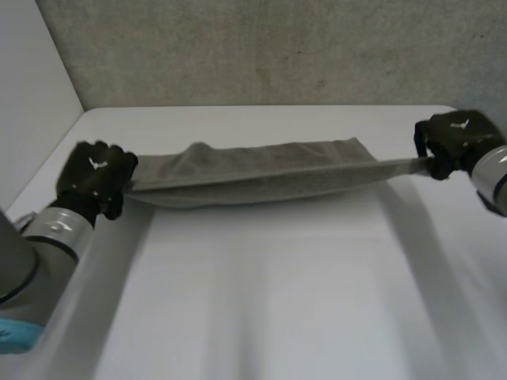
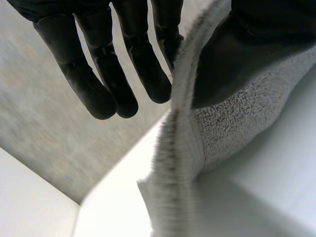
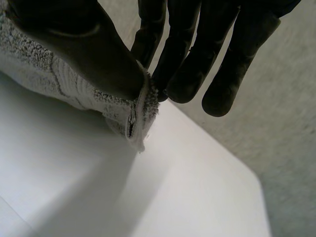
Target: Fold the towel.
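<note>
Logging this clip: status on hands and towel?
Left hand pinches towel, left end. Right hand pinches right end. Cloth stretched between them over white table. No obstruction seen.

Head cam: can't see either end of the towel (image 1: 261,174), they vanish inside my left hand (image 1: 95,176) and right hand (image 1: 451,142). My left arm (image 1: 47,229) and right arm (image 1: 493,178) get chopped by the frame edge. On the wrist cams each hand covers the bit it pinches, and the towel runs off frame.

From where I stand I count one grey towel (image 1: 261,170), two black hands (the left hand (image 1: 95,176) and the right hand (image 1: 451,142)), two arms, left arm (image 1: 55,226) and right arm (image 1: 493,178), and one white table (image 1: 277,277).
</note>
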Robot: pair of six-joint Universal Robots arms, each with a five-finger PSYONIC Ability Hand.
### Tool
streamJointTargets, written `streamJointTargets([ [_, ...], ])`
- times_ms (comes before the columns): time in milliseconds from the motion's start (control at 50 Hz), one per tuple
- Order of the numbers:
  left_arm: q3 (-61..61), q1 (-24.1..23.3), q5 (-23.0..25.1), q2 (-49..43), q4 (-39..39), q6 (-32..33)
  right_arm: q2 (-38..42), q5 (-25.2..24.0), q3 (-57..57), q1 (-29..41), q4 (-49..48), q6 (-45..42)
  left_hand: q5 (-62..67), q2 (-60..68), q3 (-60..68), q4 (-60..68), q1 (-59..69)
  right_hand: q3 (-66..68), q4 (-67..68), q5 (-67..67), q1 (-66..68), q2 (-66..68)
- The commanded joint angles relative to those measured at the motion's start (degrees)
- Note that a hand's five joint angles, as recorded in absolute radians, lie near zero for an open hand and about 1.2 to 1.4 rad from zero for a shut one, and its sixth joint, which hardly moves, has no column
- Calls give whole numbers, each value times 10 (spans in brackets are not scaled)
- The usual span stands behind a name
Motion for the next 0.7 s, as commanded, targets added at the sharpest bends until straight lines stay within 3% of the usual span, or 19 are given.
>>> streamJointTargets([
  [20, -11, -2, 10, 124, -114, 12, -62, -2, -21, -2, 119, -90, -148, -64, -81, -69, -15, 33, 35, 30, 33, 37],
  [200, -23, 2, 48, 153, -212, 97, -99, -9, -16, -28, 255, -209, -148, -64, -81, -69, -15, 33, 35, 30, 33, 37],
  [240, -28, 5, 55, 151, -229, 135, -99, -14, -16, -32, 259, -217, -148, -64, -81, -69, -15, 33, 35, 30, 33, 37],
  [320, -28, 7, 58, 140, -227, 150, -95, -22, -17, -37, 256, -223, -148, -64, -81, -69, -15, 33, 35, 30, 33, 37],
  [440, 13, 15, 85, 24, -187, 150, -6, -46, -38, -32, 204, -216, -148, -64, -81, -69, -15, 33, 35, 30, 33, 37],
  [700, 251, -4, 82, -241, -164, 151, 194, 7, -209, 18, 126, -144, -148, -64, -81, -69, -15, 33, 35, 30, 33, 37],
])
